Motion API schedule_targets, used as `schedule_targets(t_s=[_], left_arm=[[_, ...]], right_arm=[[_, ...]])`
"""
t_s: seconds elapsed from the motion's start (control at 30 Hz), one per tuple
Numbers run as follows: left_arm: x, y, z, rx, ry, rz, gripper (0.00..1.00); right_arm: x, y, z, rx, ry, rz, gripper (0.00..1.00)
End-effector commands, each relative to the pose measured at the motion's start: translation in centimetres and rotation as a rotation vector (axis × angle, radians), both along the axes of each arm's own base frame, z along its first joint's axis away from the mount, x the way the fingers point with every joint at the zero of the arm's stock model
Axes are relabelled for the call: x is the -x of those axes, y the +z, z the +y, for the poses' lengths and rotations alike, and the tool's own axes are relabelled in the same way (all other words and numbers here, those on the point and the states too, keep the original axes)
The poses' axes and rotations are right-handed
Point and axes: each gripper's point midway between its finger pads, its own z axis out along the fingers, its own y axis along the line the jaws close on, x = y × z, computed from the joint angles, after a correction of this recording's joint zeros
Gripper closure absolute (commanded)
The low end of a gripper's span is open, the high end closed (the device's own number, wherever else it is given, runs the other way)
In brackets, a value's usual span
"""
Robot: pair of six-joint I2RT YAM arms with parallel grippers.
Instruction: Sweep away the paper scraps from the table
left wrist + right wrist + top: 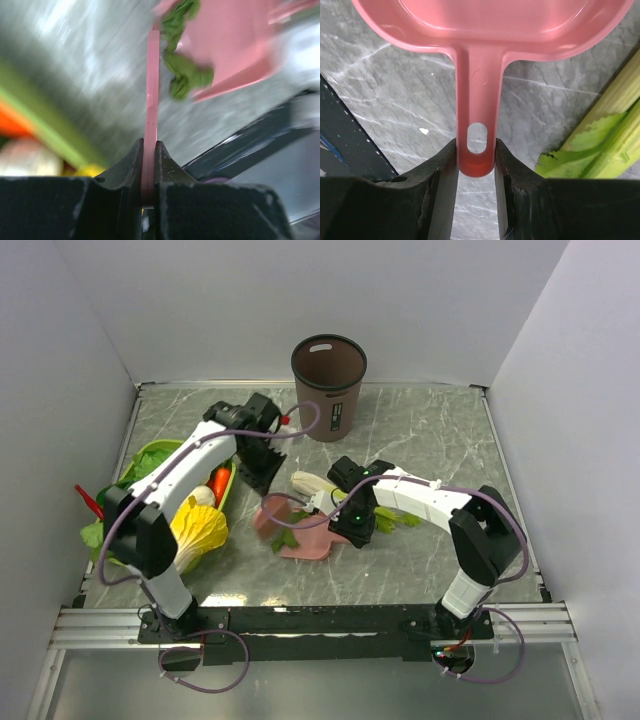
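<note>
My right gripper [476, 144] is shut on the handle of the pink dustpan [490, 30], which lies flat on the marble table [385, 85]. In the top view the dustpan [312, 546] sits at mid-table with dark-green paper scraps [287, 538] on its left part, and the right gripper [338, 530] is at its right end. My left gripper [149, 146] is shut on a thin pink flat tool [151, 90], seen edge-on. Its far end reaches the dustpan's [240, 40] mouth, beside a clump of scraps [182, 70]. The left gripper [258, 478] points down at the dustpan's left.
A brown bin [328, 385] stands at the back centre. A green tray [150, 455] with a carrot [219, 483] and a yellow-green cabbage [200, 530] lie at the left. A white-and-green leek stalk [312, 483] lies behind the dustpan and shows in the right wrist view [605, 140].
</note>
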Motion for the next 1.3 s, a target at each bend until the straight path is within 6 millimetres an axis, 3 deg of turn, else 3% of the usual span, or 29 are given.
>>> schedule_targets(t_s=[0.0,0.17,0.37,0.47,0.7,0.87,1.0,1.1,1.27], left_arm=[[-0.4,4.4,-6.0,0.255,-0.124,-0.022,0.99],[-1.2,5.1,-4.2,0.189,-0.073,-0.09,0.99],[-1.4,6.3,0.1,0.129,0.019,-0.204,0.99],[0.2,5.4,1.1,0.109,-0.018,-0.169,0.99],[5.8,0.9,2.0,0.091,-0.211,0.102,0.99],[7.1,-0.4,2.9,0.078,-0.275,0.112,0.99],[6.5,-1.0,1.7,0.123,-0.256,0.105,0.99],[5.0,-1.0,-0.3,0.158,-0.256,0.09,0.99],[3.3,1.1,-3.7,0.252,-0.309,0.03,0.99]], right_arm=[[-0.6,1.0,1.0,-0.016,-0.036,-0.007,0.94],[-0.3,0.9,0.6,-0.021,-0.024,-0.028,0.94],[-0.1,0.9,-0.4,-0.02,0.0,-0.073,0.95],[0.0,0.7,-1.1,0.005,0.019,-0.077,0.95],[0.2,0.2,-1.8,0.026,0.039,-0.084,0.95],[0.3,0.1,-1.6,0.019,0.031,-0.072,0.95],[0.1,0.1,-1.3,0.015,0.023,-0.07,0.95],[0.0,0.2,-1.1,0.007,0.017,-0.068,0.95],[0.1,0.5,-1.0,-0.001,0.012,-0.067,0.95]])
